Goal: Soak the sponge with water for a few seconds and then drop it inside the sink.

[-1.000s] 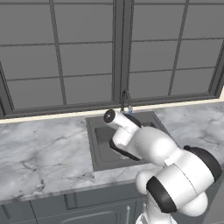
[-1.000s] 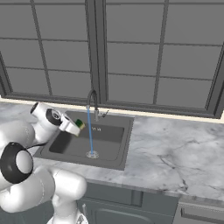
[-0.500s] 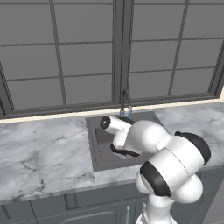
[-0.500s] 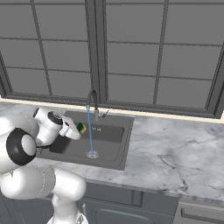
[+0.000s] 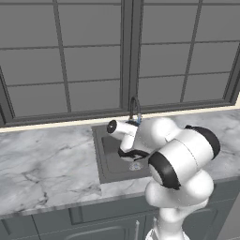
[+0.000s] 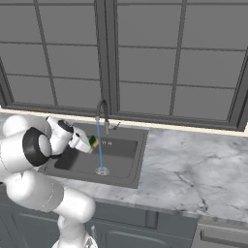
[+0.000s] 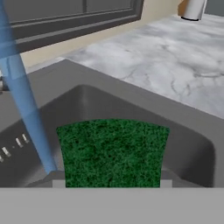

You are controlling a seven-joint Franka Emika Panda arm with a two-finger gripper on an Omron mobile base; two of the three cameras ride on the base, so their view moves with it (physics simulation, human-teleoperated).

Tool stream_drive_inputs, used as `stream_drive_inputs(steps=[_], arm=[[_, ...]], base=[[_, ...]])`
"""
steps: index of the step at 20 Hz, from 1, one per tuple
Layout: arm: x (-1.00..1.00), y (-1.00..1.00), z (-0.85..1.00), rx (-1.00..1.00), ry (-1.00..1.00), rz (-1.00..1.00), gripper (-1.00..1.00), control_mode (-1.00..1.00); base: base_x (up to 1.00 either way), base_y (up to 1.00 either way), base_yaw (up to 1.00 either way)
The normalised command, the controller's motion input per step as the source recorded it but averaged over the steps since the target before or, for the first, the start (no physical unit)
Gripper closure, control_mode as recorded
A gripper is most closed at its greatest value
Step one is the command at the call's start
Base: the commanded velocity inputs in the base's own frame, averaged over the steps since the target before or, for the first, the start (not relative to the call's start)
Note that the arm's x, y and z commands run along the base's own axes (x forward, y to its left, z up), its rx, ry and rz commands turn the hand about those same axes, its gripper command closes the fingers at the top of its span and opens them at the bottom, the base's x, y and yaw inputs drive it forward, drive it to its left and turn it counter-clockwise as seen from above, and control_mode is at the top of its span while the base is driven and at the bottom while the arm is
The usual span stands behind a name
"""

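Note:
My gripper (image 6: 90, 144) is shut on the sponge (image 6: 93, 142), held in the air over the dark grey sink (image 6: 123, 147). The sponge's green face (image 7: 113, 153) fills the low middle of the hand view, hiding the fingertips. The pale blue water (image 6: 100, 145) falls from the curved faucet (image 6: 102, 109) to the round drain (image 6: 101, 170). The sponge sits just left of the stream; in the hand view the water (image 7: 26, 109) passes close by the sponge's left edge. In the left base view my arm covers the sponge above the sink (image 5: 105, 157).
Grey marble counter (image 6: 193, 169) surrounds the basin on both sides. A window wall (image 6: 145, 58) rises right behind the faucet. A small orange and white object (image 7: 190, 8) stands far off on the counter (image 7: 175, 57).
The arm has swung and carried the sponge a little to the right, closer to the water stream. The stream keeps running.

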Motion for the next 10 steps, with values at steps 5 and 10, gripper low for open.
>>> stream_drive_inputs(steps=[5,10], arm=[[0.25,0.00,-0.12,0.00,0.20,0.00,1.00,-1.00],[0.19,0.00,-0.11,-0.01,0.14,0.00,1.00,-1.00]], base=[[0.00,0.00,0.00],[0.00,0.00,0.00]])
